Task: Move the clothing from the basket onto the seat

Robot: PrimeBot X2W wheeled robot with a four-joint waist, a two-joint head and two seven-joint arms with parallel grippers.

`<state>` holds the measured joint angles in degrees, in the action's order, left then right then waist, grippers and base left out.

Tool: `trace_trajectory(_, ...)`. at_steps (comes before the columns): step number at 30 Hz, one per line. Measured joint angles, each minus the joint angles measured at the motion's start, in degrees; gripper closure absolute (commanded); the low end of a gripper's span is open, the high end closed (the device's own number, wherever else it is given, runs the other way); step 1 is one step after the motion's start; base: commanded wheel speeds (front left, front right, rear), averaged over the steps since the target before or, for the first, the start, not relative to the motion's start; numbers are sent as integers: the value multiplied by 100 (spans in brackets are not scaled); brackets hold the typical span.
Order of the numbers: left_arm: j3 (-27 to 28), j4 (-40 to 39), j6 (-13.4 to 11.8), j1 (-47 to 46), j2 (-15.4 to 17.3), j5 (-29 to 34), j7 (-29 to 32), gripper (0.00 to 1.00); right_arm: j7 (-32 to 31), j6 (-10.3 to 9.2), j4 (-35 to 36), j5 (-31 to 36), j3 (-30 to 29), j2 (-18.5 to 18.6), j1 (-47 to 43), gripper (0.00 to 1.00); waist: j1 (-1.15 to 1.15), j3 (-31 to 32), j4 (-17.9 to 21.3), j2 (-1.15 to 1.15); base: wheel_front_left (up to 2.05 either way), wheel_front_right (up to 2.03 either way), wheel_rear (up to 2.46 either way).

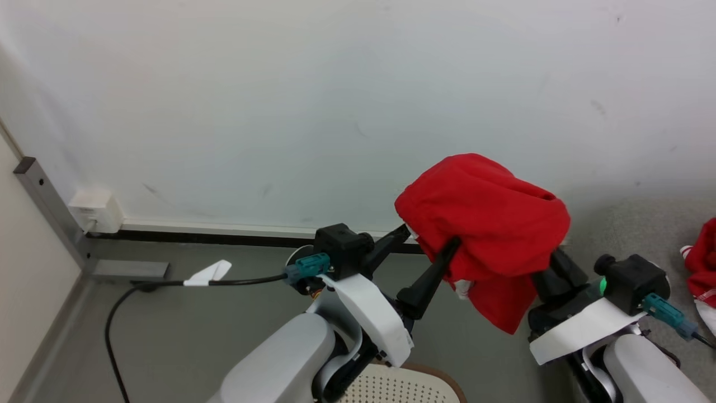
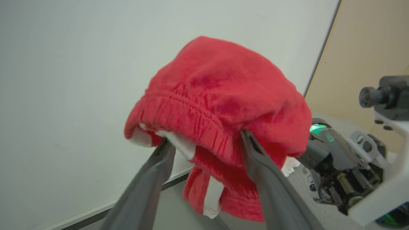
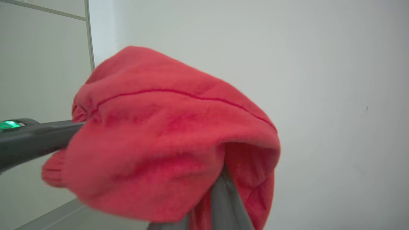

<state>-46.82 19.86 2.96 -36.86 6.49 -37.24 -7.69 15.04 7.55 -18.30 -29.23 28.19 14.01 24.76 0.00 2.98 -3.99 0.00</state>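
Two garments (image 1: 485, 219), one basket (image 1: 404, 388)

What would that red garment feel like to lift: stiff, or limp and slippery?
Probably limp: the garment sags in folds over the right pincer, with its hem dangling below. It is likely light, since it hangs from the closed fingers without visibly bending them. It probably won't slide off, as it looks pinched there rather than just draped.
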Motion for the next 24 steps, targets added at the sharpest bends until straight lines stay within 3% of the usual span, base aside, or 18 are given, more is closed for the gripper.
trace_trajectory(15,-246,-53,2,260,255,149,-147,0,0,0,503,243,-1141,434,-364,100,0,-148,857,0,0,0,0)
trace_trajectory(24,-335,13,-83,271,324,368,-356,0,0,0,836,194,-1391,563,-558,100,0,-332,1619,0,0,0,0)
